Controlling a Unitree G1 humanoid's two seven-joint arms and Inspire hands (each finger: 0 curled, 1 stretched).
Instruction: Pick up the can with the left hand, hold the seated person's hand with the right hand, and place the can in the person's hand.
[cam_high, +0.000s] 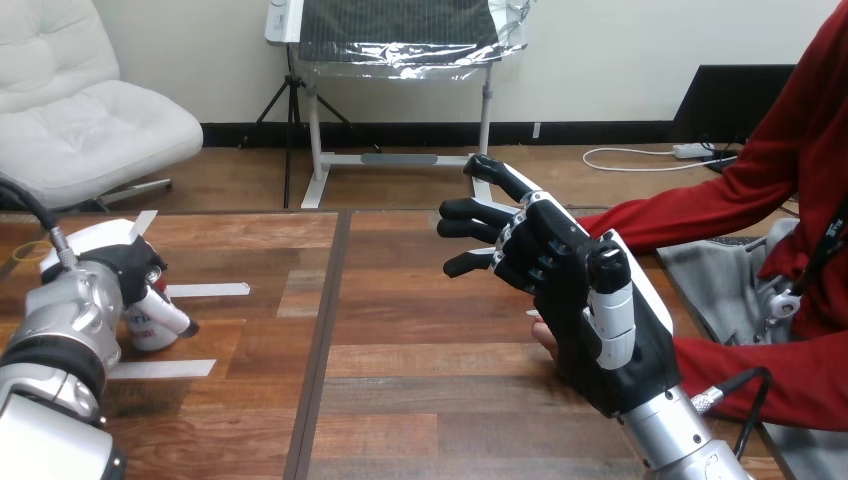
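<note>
Behind splayed right hand, person's hand mostly hidden; left hand around half-hidden can.

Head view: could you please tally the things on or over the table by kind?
Robot hands: 2, left robot hand and right robot hand
Can: 1
Person's hand: 1
White tape strips: 3
Total: 7
</note>
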